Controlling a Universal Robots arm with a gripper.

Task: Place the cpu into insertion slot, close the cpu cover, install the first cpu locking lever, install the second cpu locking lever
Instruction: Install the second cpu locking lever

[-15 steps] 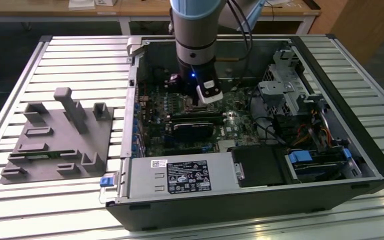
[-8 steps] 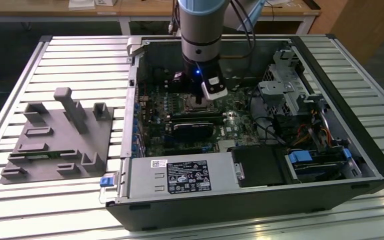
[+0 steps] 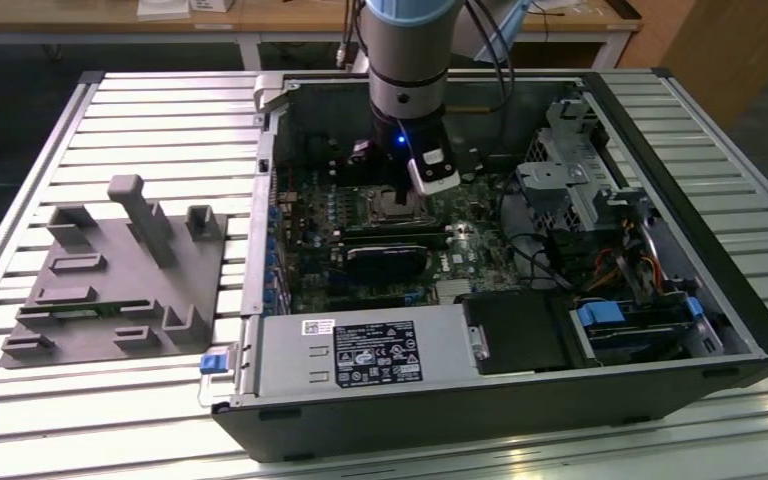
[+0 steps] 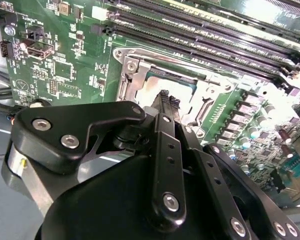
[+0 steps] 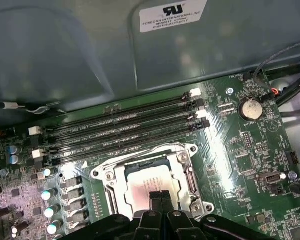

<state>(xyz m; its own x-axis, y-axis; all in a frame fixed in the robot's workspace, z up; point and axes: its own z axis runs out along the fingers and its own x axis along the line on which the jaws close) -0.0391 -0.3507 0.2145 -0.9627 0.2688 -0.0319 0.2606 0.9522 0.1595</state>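
Inside an open computer case (image 3: 744, 330) lying on a slatted metal table (image 3: 157, 110), a robot arm reaches straight down over the green circuit board (image 5: 250, 165). Its gripper (image 5: 161, 196) hangs directly above the square socket (image 5: 190, 176), fingertips pressed together with nothing visibly between them, poised over the near edge of the silvery chip (image 5: 147, 184) already lying flat in the socket. The silver cover frame (image 4: 132, 67) seems to sit around the chip, though I cannot tell whether it is fully down, and long black memory slots (image 5: 125, 135) run just beyond the socket's far side.
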